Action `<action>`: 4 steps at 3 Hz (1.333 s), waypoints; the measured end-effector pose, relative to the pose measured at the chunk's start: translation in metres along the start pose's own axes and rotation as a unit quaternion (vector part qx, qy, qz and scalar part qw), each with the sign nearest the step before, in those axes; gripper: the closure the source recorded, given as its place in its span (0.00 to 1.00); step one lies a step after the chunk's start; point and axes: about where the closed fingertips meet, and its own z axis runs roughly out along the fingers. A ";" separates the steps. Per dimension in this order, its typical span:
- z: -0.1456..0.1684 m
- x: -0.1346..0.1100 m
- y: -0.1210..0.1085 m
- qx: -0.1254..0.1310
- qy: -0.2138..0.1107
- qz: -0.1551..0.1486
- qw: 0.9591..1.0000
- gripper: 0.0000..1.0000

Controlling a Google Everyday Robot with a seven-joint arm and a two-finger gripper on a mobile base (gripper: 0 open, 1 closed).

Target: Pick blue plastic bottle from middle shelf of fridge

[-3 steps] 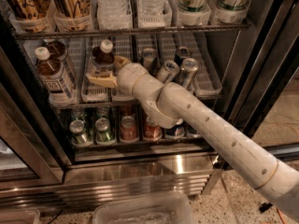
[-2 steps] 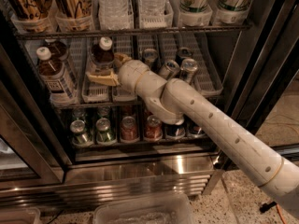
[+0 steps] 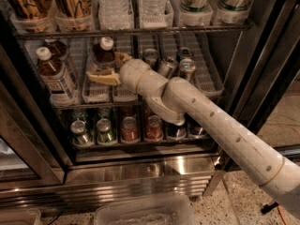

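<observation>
The small clear plastic bottle of dark brown drink with a white screw cap (image 3: 103, 54) stands in a white slotted lane tray on the dark wire middle shelf (image 3: 206, 86) of the black-framed drinks fridge (image 3: 140, 172). The cream two-finger gripper (image 3: 107, 67) is right at it, fingers spread wide and, by my judgement, holding nothing yet. One finger lies low across the bottle's front, the other beside its right shoulder. Closing off-centre could tip the bottle backward, and the wrist could knock the tall silver cans (image 3: 186, 68) just beside it.
</observation>
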 end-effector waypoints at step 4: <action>-0.002 -0.026 0.046 -0.030 -0.028 0.000 0.999 1.00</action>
